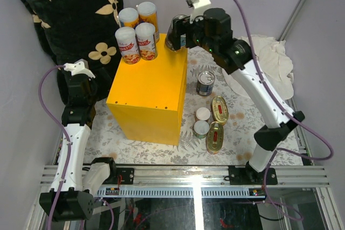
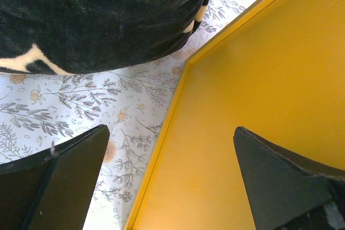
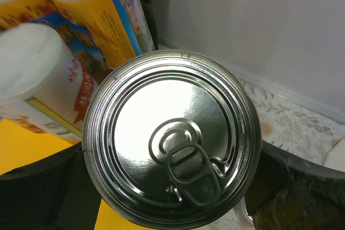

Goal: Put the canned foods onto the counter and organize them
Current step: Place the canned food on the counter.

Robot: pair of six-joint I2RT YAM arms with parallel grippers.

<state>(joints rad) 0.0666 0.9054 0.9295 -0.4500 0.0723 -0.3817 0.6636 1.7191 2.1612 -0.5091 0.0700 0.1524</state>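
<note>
The counter (image 1: 153,87) is a bright yellow box in the middle of the flowered cloth. Several slim white-lidded cans (image 1: 137,33) stand together at its back left corner. At its back right corner my right gripper (image 1: 177,35) is shut on a wide silver-topped can (image 3: 170,144), a finger pressed to each side; the slim cans (image 3: 91,20) are just left of it. On the cloth to the right are another silver-topped can (image 1: 205,83), two white-lidded cans (image 1: 202,121) and two oval gold tins (image 1: 218,122). My left gripper (image 2: 170,181) hangs open and empty beside the counter's left side (image 2: 259,79).
A black flower-patterned pillow (image 1: 64,9) leans at the back left, close to my left arm. A crumpled white cloth (image 1: 269,57) lies at the back right under my right arm. A metal rail (image 1: 188,176) runs along the near edge.
</note>
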